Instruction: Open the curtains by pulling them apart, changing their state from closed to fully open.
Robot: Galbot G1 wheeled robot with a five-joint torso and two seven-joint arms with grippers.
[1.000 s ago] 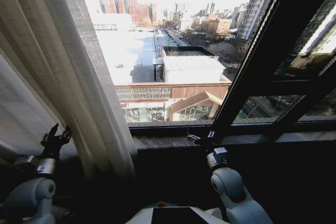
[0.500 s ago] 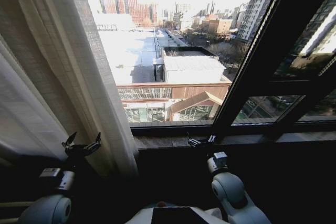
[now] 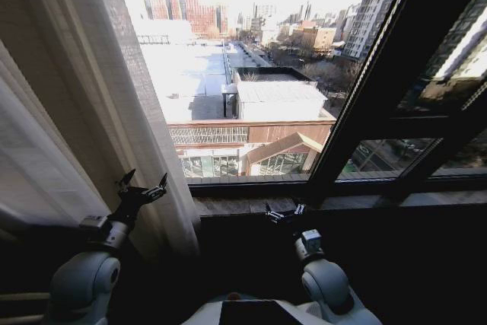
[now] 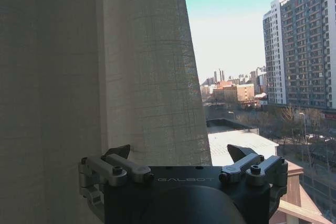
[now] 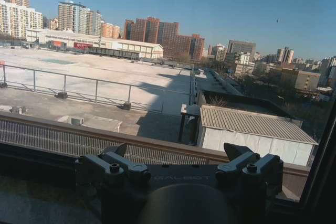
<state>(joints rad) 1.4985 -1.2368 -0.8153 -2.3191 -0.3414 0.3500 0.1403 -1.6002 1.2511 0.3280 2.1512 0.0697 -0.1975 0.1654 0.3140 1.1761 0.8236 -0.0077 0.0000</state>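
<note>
Curtains: sheer woven cloth, matt, coarse visible weave, soft pleats. Left gripper: matt black plastic body, dull grey metal linkages. Right gripper: same matt black and grey finish. Window frame: dark, smooth, faintly glossy.

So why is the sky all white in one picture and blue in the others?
Head view: the bright window washes the sky out and leaves the left pincer and right pincer dark. Left wrist view: blue sky, the curtain shaded grey. Right wrist view: deep blue sky, sharp roofs.
</note>
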